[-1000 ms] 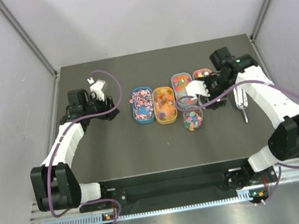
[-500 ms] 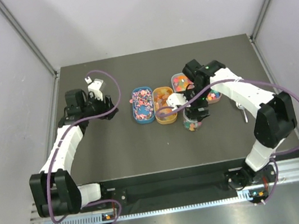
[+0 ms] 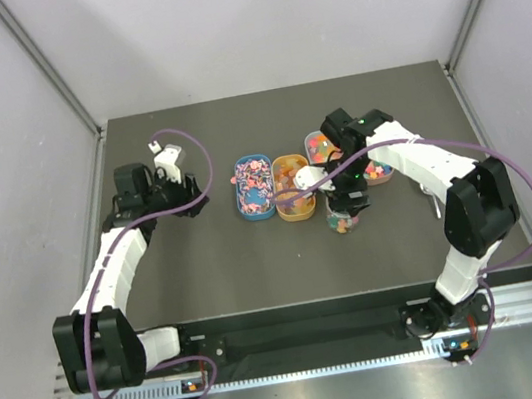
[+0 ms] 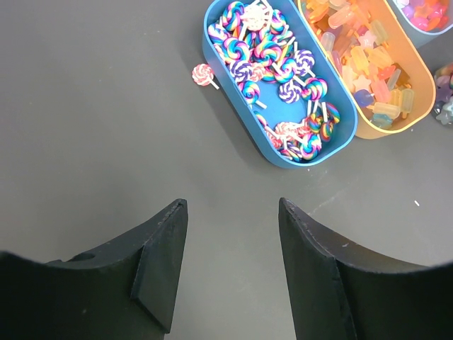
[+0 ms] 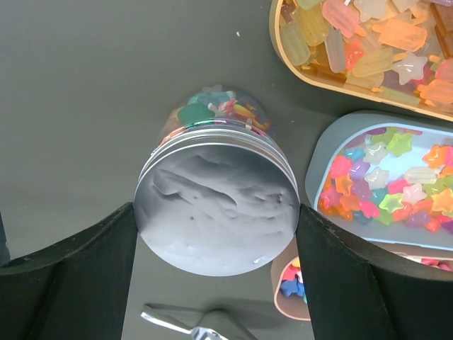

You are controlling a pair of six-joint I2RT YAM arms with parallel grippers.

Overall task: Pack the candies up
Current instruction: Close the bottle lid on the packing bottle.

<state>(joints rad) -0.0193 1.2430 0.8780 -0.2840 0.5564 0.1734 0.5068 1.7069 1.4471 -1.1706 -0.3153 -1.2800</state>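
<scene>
Candies (image 4: pixel 283 78) sorted by kind in oval trays (image 4: pixel 244 117) left of jar (image 5: pixel 216 205). Left gripper (image 4: pixel 230 265) idle, agape, well left of jar. Right gripper (image 5: pixel 216 241) closed on jar's lid, gripping it by both sides.

1. Even, bright, diffuse light from above — shadows under the arms on the dark table (image 3: pixel 236 265) are faint.
2. Wrist views are sharp at centre; the near fingers (image 4: pixel 159 269) read as black, detail-less shapes.
3. Soft glare mottles the jar lid (image 5: pixel 216 209) — otherwise no blown highlights.
</scene>
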